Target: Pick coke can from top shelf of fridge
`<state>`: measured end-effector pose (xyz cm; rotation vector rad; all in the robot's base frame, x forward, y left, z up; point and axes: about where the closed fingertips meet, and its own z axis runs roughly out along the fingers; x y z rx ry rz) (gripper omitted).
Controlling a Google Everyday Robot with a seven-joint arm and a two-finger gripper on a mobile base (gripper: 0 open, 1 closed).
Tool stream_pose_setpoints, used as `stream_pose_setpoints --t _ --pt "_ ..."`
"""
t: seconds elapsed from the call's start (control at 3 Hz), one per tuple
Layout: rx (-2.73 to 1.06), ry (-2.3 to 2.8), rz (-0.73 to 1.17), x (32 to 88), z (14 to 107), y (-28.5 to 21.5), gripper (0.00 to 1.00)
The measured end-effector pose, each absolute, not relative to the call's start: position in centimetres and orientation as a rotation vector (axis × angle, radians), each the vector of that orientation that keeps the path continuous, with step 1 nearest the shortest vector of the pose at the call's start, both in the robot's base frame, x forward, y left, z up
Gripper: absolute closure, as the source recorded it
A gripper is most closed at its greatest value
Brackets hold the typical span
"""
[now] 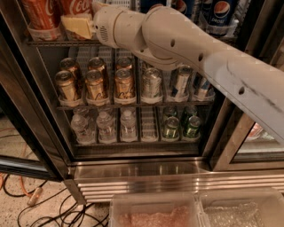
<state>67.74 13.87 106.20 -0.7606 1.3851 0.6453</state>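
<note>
Reaching in from the right, the gripper (pixel 77 25) is seen at the left part of the top shelf (pixel 49 43) of the fridge (pixel 133 170). The coke can (pixel 84 6) stands on this shelf directly behind the gripper; only its lower part is shown, and the two seem to touch. Whether the gripper is apart or clamped on the can cannot be told. A second red can (pixel 40 13) is placed just left of it. The thick white arm (pixel 177 40) covers the middle of the shelf, and blue Pepsi cans (pixel 220 15) are seen to its right. On the shelf below, gold-brown cans (pixel 95 84) and silver cans (pixel 151 84) are lined up; lower still, water bottles (pixel 106 126) and green cans (pixel 171 126). Cables (pixel 40 208) are spread on the speckled floor (pixel 13 177), beside clear plastic bins (pixel 153 213).
</note>
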Motion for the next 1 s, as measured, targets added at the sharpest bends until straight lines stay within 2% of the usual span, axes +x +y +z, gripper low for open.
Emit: stream_pose_setpoints --t 0.67,1.0 --pt "-0.762 1.386 0.646 67.83 106.54 13.97 0.93" --pt "-0.764 1.387 0.646 67.82 106.43 14.07 1.0"
